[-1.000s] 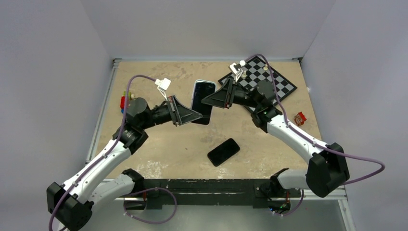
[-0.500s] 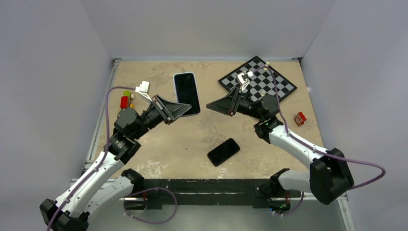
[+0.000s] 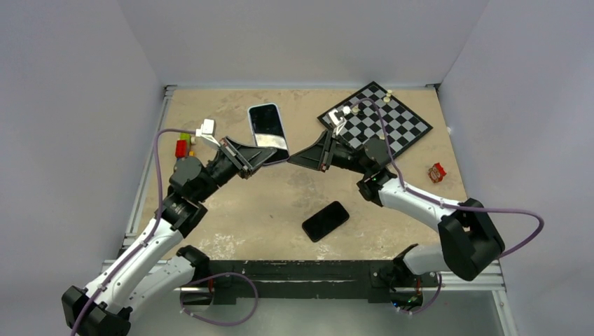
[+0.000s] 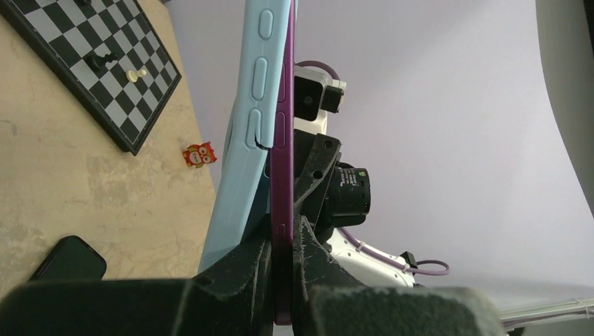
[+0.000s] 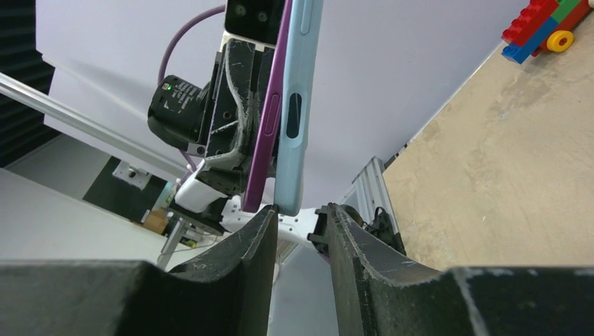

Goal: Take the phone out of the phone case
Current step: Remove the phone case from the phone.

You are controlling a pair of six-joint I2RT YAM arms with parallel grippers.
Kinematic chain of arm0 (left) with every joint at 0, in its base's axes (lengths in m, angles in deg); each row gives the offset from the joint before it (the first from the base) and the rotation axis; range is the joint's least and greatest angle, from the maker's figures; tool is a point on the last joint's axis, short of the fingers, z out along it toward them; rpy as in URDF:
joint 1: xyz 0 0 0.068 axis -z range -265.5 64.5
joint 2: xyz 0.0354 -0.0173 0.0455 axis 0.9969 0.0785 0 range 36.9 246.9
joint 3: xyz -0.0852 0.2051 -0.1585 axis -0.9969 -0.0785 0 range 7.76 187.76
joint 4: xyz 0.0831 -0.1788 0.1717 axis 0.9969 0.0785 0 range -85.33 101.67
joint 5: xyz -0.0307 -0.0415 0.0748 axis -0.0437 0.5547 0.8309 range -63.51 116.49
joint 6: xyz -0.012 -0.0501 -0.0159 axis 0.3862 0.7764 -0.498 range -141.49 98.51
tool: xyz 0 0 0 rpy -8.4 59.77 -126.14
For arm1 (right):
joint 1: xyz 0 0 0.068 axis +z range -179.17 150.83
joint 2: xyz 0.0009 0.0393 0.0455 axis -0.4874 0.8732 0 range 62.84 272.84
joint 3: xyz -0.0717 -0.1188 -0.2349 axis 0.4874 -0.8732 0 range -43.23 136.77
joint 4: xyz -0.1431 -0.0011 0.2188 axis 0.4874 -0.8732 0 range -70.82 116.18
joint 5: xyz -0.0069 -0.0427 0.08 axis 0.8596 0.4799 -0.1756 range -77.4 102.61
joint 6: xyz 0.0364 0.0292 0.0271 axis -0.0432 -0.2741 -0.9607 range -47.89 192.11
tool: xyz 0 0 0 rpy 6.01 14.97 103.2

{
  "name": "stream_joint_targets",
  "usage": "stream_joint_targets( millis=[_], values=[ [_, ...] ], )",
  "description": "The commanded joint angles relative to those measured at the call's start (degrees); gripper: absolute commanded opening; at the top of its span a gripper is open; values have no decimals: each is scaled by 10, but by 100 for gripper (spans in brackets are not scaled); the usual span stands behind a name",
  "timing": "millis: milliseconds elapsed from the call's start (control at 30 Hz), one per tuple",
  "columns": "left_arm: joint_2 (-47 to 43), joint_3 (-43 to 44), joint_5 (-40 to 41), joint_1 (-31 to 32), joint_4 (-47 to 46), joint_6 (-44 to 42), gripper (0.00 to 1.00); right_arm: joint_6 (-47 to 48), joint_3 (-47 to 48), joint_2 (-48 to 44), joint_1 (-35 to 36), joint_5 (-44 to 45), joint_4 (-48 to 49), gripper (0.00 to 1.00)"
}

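Left hand (image 4: 284, 245) clamps the purple slab phone (image 4: 282, 168) edge-on, above the desk (image 3: 280, 199); its light-blue rubbery case (image 4: 242, 161) hangs half-peeled. Your right hand (image 5: 300, 213) is narrowly parted, case corner at its mouth, ungripped. Yank sideways and the phone could slip out and drop.

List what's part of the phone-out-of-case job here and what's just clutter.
Job: phone, blue case, left gripper clamping the phone, right gripper at the case's edge.
Lying about: black phone, chessboard, toy blocks, red packet.
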Motion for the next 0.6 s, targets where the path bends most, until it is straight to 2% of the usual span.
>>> stream_joint_targets(
  millis=[0, 267, 333, 400, 467, 533, 567],
  values=[
    [5, 0, -39, 6, -98, 26, 0, -8, 42, 12, 19, 11, 48, 36],
    [7, -7, -54, 6, -108, 32, 0, -15, 50, 29, 26, 9, 67, 37],
    [7, -8, -57, 5, -111, 35, 0, -15, 53, 33, 27, 12, 65, 30],
    [8, -10, -61, 6, -117, 40, 0, -3, 60, 35, 28, 20, 36, 16],
    [9, -12, -69, 6, -123, 47, 0, 26, 74, 35, 29, 36, -28, 0],
    [11, -18, -78, 6, -135, 59, 0, 71, 93, 28, 27, 90, -143, 0],
    [12, -22, -81, 6, -141, 67, 0, 108, 114, 21, 25, 165, -287, 0]
  ],
)
